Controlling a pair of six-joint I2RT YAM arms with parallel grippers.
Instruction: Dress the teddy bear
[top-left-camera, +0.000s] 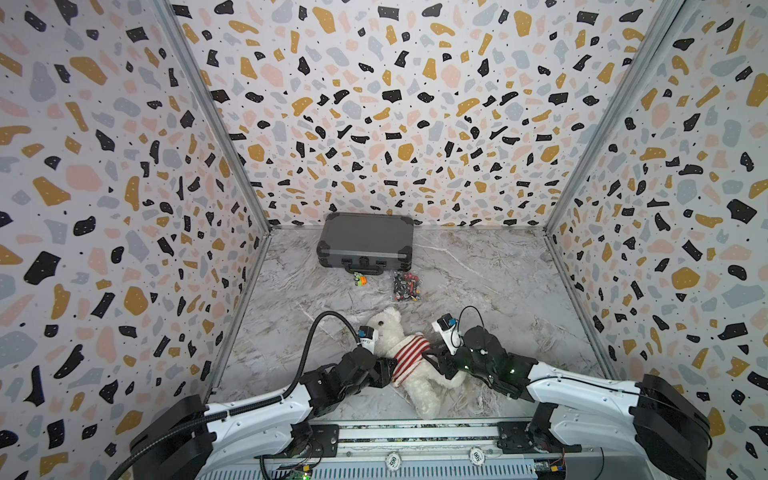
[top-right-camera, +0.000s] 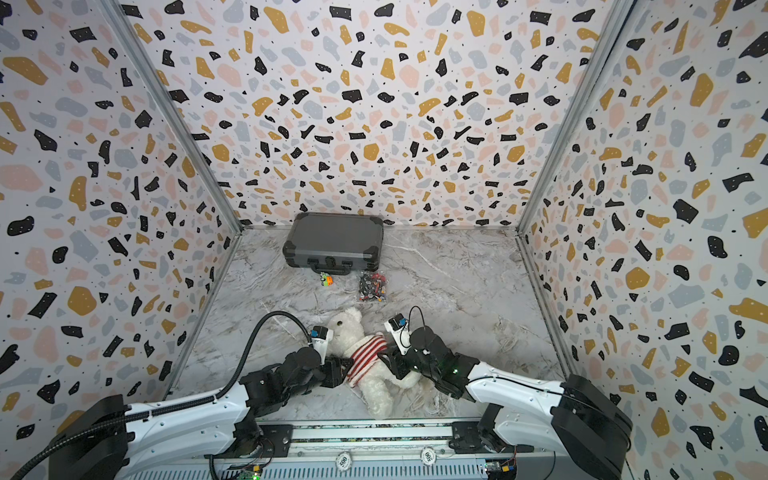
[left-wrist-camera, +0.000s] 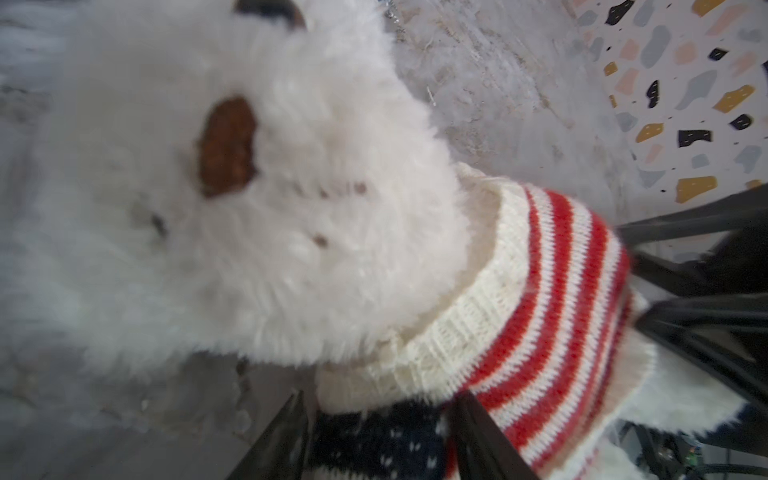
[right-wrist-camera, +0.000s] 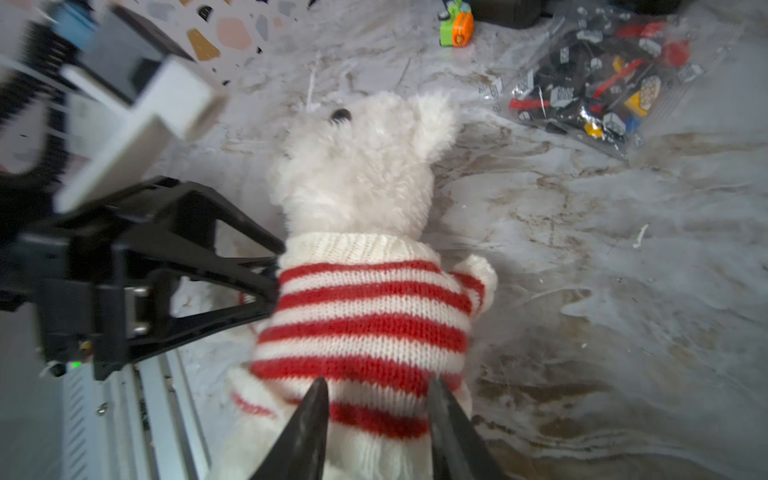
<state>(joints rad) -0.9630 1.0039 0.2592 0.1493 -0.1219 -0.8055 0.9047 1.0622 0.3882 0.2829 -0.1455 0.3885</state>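
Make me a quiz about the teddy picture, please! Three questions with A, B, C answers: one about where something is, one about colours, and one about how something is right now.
1. Where is the grey case?
A) at the back, by the far wall
B) in the near right corner
C) on the front rail

2. What colours are the stripes on the teddy bear's sweater?
A) green and yellow
B) blue and orange
C) red and white

3. How is the sweater right now?
A) folded beside the case
B) pulled on around the bear's body
C) hanging on a wall

Answers:
1 A: both top views show it lying flat at the table's far edge.
2 C: the right wrist view shows red and white bands.
3 B: its collar sits at the bear's neck.
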